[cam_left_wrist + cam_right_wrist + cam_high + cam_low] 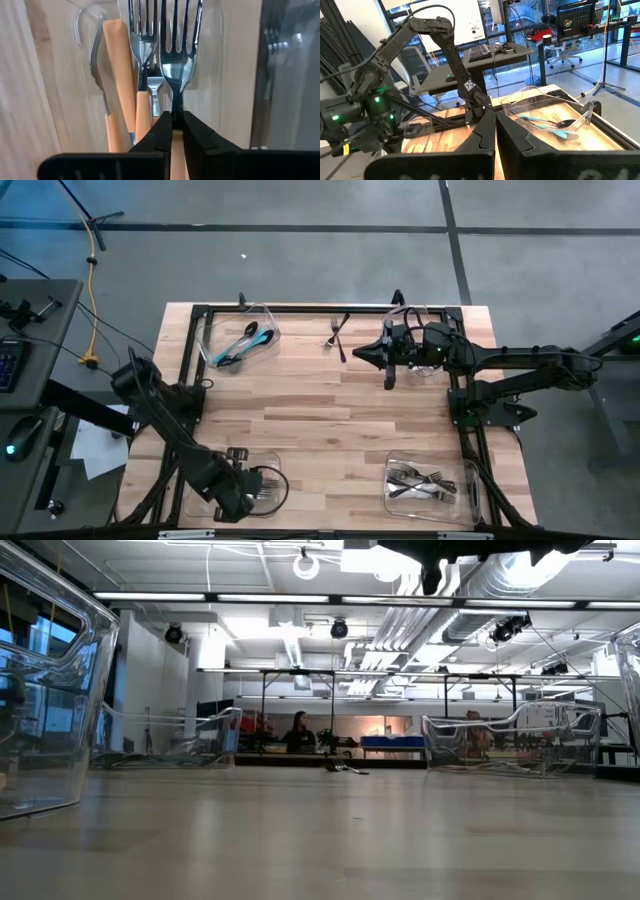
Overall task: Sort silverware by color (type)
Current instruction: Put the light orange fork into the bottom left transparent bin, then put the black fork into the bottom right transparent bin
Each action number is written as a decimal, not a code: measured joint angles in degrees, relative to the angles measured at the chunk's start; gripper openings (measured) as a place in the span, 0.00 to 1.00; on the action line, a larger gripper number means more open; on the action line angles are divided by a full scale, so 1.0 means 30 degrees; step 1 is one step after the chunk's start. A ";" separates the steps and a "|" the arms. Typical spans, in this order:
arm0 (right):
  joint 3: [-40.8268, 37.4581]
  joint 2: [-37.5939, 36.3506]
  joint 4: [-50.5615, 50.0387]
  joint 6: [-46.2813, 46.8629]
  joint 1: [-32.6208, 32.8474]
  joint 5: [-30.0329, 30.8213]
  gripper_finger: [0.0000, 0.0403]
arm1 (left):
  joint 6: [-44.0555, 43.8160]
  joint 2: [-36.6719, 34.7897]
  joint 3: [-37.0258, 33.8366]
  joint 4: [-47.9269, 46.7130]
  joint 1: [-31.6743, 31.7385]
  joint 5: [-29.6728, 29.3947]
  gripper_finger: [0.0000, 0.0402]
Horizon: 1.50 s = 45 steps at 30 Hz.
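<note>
Spreading across the middle of the high view, the pale wooden counter [330, 420] stands on a grey concrete floor, with a clear plastic bin near each corner. The far-left bin [238, 340] holds teal-handled utensils [240, 345]; the near-right bin [432, 485] holds a heap of dark forks [420, 480]; two dark forks lie loose on the counter between the two far bins. In the low view, a large room with bright ceiling strips and ducting runs behind the counter, and a person [299, 732] sits far back.

The left arm reaches down to the near-left bin [250, 480], where the left pincer [172, 125] is clenched on the neck of a fork [175, 55] with an orange handle; its tines point away from the wrist camera. More orange-handled forks [125, 85] lie beside and under it in that bin.

The right arm stretches along the counter's far edge, its right pincer [492, 127] clenched with nothing between the fingers, hovering beside the far-right bin [420, 315] and pointing towards the loose forks.
</note>
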 joint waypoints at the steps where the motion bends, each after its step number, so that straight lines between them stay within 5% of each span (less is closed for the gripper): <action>1: 0.0000 0.0000 0.0000 0.0000 0.0000 -0.0006 0.00 | 0.0000 0.0155 0.0000 -0.0001 0.0000 -0.0003 0.03; 14: 0.0000 -0.0002 -0.0002 0.0000 0.0000 -0.0020 0.00 | -0.0452 0.0154 0.0000 -0.0565 0.0044 -0.0095 0.18; 24: 0.0000 -0.0015 -0.0277 0.0000 0.0000 -0.0149 0.00 | 0.0105 -0.2763 0.0000 -0.1536 0.1204 -0.0362 0.38; 32: 0.0000 -0.0015 -0.0310 -0.1528 0.0000 -0.0129 0.00 | 0.2428 -0.7896 0.0007 -0.1498 0.6319 -0.5205 0.41; 39: 0.0000 -0.0015 -0.0787 -0.2346 0.0000 -0.0093 0.00 | 0.7348 -1.1651 -0.1680 0.4623 1.1710 -0.8575 0.37; 45: 0.0000 -0.0015 -0.0898 -0.2182 0.0000 -0.0086 0.00 | 1.0018 -1.4577 -0.7512 1.4581 1.5252 -0.5280 0.27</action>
